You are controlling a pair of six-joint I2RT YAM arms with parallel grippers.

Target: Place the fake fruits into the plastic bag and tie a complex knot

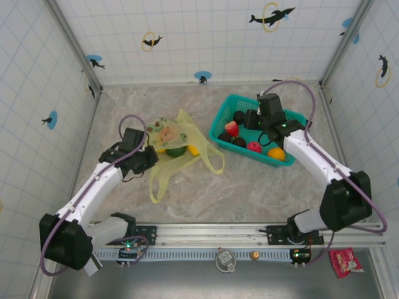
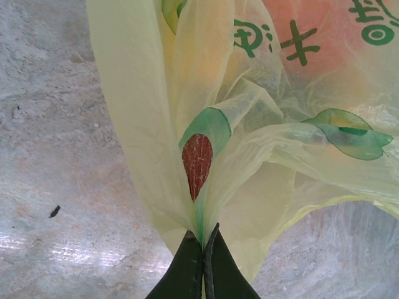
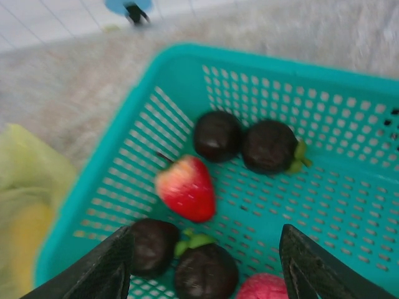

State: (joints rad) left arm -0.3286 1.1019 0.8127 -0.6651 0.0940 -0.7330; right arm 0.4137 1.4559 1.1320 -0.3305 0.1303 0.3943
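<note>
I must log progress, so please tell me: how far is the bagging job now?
Done: a green fruit and a yellow fruit seem inside the plastic bag. In hand: left fingers pinch the bag; right fingers hang open over the teal basket. Left: its strawberry, dark fruits and others, then the knot.

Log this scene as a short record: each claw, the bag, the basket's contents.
left claw: shut, pinching the plastic bag
right claw: open, above the teal basket, holding nothing
in basket: red strawberry, dark brown fruits, orange fruit
at bag: green fruit, yellow fruit
tying: not yet done
</note>
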